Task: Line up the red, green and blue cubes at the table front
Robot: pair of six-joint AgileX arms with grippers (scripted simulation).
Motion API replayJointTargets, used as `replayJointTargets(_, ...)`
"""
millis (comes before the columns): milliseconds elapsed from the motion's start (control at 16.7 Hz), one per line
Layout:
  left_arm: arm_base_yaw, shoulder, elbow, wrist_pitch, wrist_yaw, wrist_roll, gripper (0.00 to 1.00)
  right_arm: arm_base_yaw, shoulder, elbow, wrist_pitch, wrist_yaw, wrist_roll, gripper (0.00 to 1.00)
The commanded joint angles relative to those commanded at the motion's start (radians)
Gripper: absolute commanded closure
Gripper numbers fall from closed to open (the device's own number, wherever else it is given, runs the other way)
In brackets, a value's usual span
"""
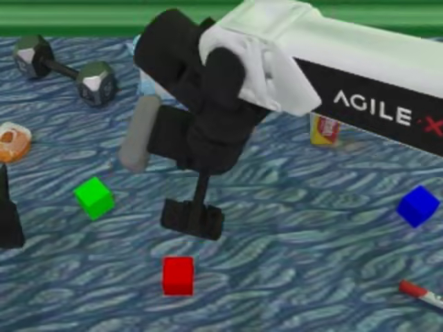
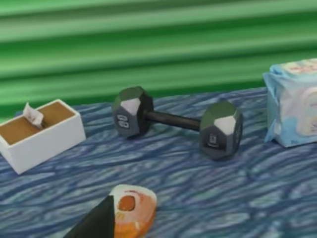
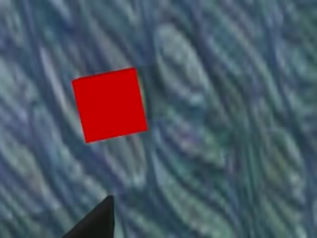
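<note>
The red cube (image 1: 178,275) lies near the table's front, left of centre, and shows flat on the rippled surface in the right wrist view (image 3: 110,104). My right gripper (image 1: 192,218) hangs just behind it, open and holding nothing; one dark fingertip (image 3: 101,218) shows beside the cube, not touching it. The green cube (image 1: 94,197) sits to the left, farther back. The blue cube (image 1: 418,205) rests at the far right. My left gripper (image 1: 8,220) is parked at the left edge, open, with one fingertip (image 2: 99,220) in its own view.
A dumbbell (image 1: 62,68) lies at the back left, with a white box (image 2: 39,134) and a tissue pack (image 2: 294,104) near it. An orange-white item (image 1: 14,140) sits by the left gripper. A grey cylinder (image 1: 140,131), a yellow box (image 1: 324,130) and a red-white pen (image 1: 421,292) also lie about.
</note>
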State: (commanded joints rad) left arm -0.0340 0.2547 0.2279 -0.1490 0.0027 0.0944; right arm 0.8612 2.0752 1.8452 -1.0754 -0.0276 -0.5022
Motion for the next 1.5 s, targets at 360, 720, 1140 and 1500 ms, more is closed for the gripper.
replayJointTargets(360, -0.053, 0.565, 0.388, -0.270, -0.003, 0.169, 0.00, -0.259, -0.598, -0.506, 0.314, -0.026, 0.149, 0.00)
replayJointTargets(720, -0.112, 1.167, 0.779, -0.564, -0.007, 0.347, 0.00, -0.551, -1.309, -1.163, 0.649, -0.027, 0.319, 0.00)
replayJointTargets(1140, -0.163, 1.648, 1.136, -0.805, -0.004, 0.498, 0.00, -0.788, -1.932, -1.711, 0.971, 0.008, 0.459, 0.00)
replayJointTargets(1500, -0.177, 1.769, 1.238, -0.864, -0.001, 0.538, 0.00, -0.851, -2.075, -1.845, 1.075, 0.028, 0.502, 0.00)
